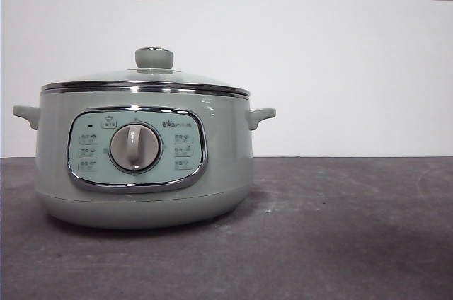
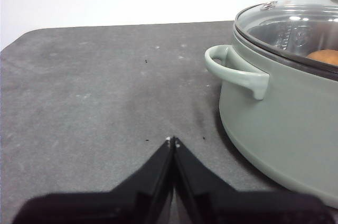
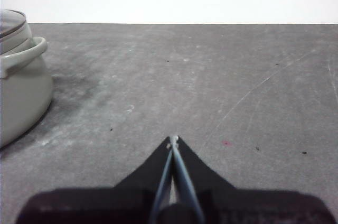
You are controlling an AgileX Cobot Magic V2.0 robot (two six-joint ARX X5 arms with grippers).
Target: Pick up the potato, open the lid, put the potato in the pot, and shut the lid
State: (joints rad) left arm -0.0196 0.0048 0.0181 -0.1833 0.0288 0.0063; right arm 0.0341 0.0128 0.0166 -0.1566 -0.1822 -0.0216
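Hanging clenched and empty over the bare table (image 2: 95, 92), the left gripper (image 2: 172, 140) sat beside the pot (image 2: 280, 129); the right gripper (image 3: 173, 139), likewise clenched, waited apart. The potato (image 2: 325, 56) lay inside under the seated lid (image 1: 145, 77).

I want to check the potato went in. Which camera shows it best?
The left wrist view: the potato shows orange through the glass lid, inside the pot. The front and right wrist views show only the pot's outside, no potato.
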